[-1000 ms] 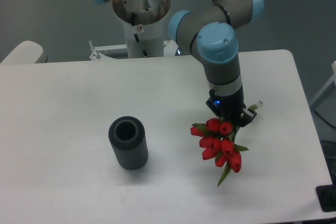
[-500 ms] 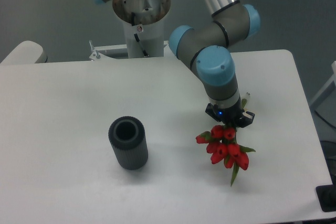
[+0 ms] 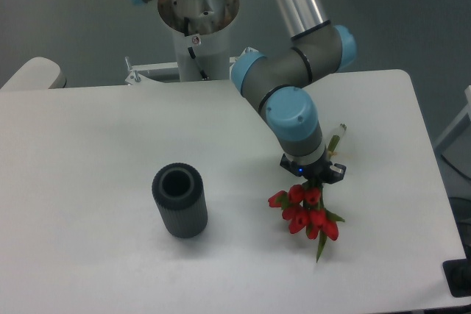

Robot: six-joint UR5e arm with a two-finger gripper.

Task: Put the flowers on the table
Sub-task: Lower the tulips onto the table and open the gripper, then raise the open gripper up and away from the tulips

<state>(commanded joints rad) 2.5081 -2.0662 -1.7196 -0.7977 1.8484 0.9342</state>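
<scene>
Gripping the flowers [image 3: 305, 213] by their stems, the gripper [image 3: 312, 178] hung low over the matte white table [image 3: 88, 152]; its fingers were closed on the bunch. Glossy red buds and several green leaves fanned below it. Well apart to the left stood 1 dark ribbed cylindrical vase [image 3: 179, 200], upright.

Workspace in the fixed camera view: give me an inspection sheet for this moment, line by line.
Surface: white table, plain, rounded corners.
Job's things: flowers, red buds pointing down below the gripper; contact with the table cannot be told.
Clutter: dark ribbed vase, upright, left of the flowers, apart from them.
Grippers: gripper above the buds, over the stems; jaws closed on the stems.
Cables: a thin black one at the robot base.
Surroundings: robot base behind the table; grey floor.
</scene>
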